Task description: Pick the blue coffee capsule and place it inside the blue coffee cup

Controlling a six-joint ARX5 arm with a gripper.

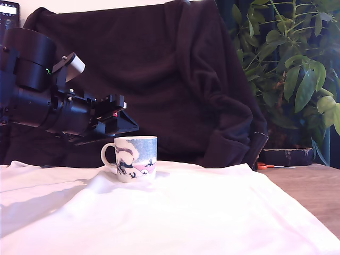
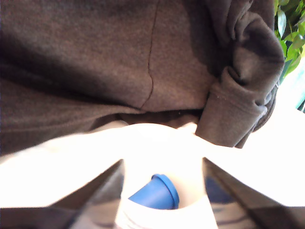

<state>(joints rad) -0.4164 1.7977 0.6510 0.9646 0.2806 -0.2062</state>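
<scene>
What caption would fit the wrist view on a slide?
Capsule lying tilted inside the cup, seen between the open gripper fingers.

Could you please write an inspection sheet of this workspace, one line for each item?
Surface: white cloth over a wooden table, with soft folds.
Job's things: blue coffee cup upright on the cloth, handle toward the exterior view's left; blue coffee capsule lies tilted inside it, seen in the wrist view.
Clutter: orange-handled scissors at the table's far edge.
Gripper: gripper above and to the left of the cup; jaws spread apart in the wrist view, holding nothing.
Cables: nothing seen.
Surroundings: dark garment draped behind the table, green plant at the exterior view's right, a lit screen in the top left corner.
</scene>
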